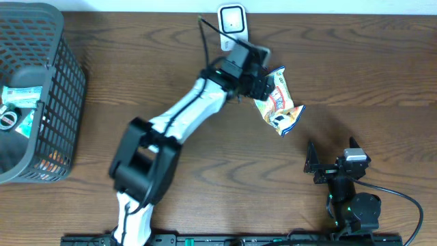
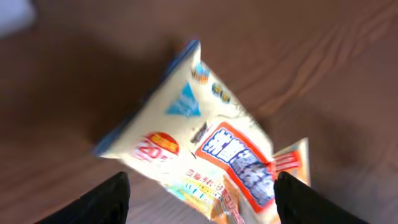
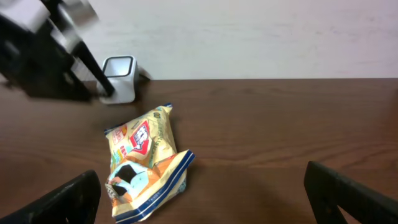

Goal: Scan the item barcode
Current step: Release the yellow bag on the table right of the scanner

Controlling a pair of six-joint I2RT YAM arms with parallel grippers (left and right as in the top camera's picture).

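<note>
The snack bag (image 1: 278, 104) was blurred and cut off low in the left wrist view, and no barcode could be made out. It lay on the table (image 1: 369, 61) at 5 o'clock of the scanner (image 1: 232, 19). The left arm (image 1: 184, 113) stretched toward 1 o'clock, with the left gripper (image 2: 202, 177) spread wide by the bag's end and not clamped on it. The right gripper (image 3: 202, 174) stood wide at 5 o'clock of the bag, holding nothing.

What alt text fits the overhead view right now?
The left arm reaches across the wooden table to a snack bag lying near the white scanner at the far edge. A dark basket sits at left; the right arm rests at bottom right.
</note>
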